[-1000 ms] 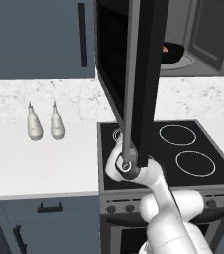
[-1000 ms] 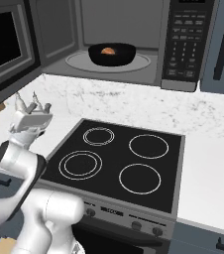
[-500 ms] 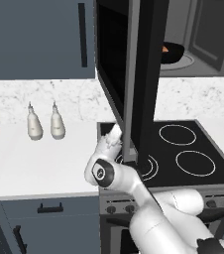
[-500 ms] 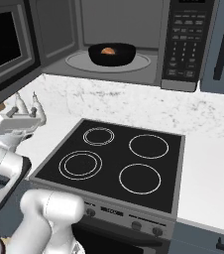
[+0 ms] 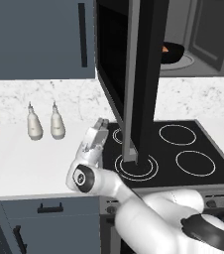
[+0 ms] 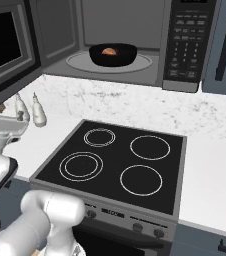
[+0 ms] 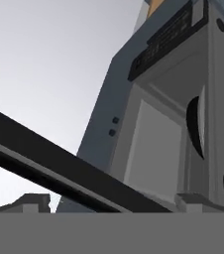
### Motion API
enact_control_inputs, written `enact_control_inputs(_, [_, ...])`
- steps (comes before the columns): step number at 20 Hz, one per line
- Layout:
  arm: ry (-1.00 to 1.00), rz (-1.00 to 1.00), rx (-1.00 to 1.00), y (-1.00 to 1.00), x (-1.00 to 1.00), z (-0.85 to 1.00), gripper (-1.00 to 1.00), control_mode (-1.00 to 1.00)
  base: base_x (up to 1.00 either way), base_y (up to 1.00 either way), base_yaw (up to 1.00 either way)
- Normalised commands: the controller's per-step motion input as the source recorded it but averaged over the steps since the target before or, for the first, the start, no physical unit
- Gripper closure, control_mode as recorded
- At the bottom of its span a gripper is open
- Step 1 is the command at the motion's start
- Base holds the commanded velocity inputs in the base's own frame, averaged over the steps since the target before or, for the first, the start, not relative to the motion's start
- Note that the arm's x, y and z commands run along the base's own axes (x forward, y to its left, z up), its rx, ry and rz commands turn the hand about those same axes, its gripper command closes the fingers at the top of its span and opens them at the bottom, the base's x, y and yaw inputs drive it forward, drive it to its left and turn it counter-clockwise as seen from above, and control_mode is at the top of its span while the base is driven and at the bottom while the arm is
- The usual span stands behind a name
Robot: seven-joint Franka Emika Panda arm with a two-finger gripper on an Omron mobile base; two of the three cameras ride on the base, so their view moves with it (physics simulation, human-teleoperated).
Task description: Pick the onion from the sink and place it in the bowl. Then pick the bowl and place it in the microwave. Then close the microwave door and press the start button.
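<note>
1. the onion [image 6: 108,51] sits inside the bowl [image 6: 113,54], just its orange-brown top poking over the black rim.
2. the bowl sits on the round pale turntable [image 6: 80,61] inside the microwave [image 6: 135,40], roughly centred on the plate. from the left base view you catch the bowl [image 5: 172,52] deep in the grey cavity with a sliver of onion [image 5: 166,48] showing.
3. the microwave door [image 5: 142,74] hangs wide open, swung out over the stovetop [image 5: 178,154], edge-on to the left camera. in the right base view it's the dark glass panel [image 6: 5,47] at the far left.
4. the gripper [image 5: 100,125] is over the counter just left of the door's lower edge, jaws spread apart, nothing between them, pointing up and away. in the right base view the gripper [image 6: 0,122] sits at the left edge below the door.
5. two pale bottles [image 5: 45,125] stand side by side on the white counter [image 5: 25,163], left of the gripper.
6. the control panel [image 6: 189,42] is on the microwave's right side.
</note>
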Motion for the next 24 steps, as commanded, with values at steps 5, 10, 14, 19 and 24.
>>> enact_control_inputs(5, [0.02,-0.05,0.00,0.43,0.01,0.22,-1.00,-1.00,0.00,0.00,0.00])
enact_control_inputs(10, [0.04,-0.12,0.00,0.16,-0.15,0.70,-1.00,-1.00,0.00,0.00,0.00])
enact_control_inputs(14, [0.07,-0.15,0.00,0.00,-0.23,0.78,-1.00,-1.00,0.00,0.00,0.00])
enact_control_inputs(19, [0.12,-0.14,0.05,-0.08,-0.21,0.66,-1.00,-1.00,0.00,0.00,0.00])
enact_control_inputs(24, [0.14,-0.04,0.08,-0.51,-0.24,0.53,-1.00,-1.00,0.00,0.00,0.00])
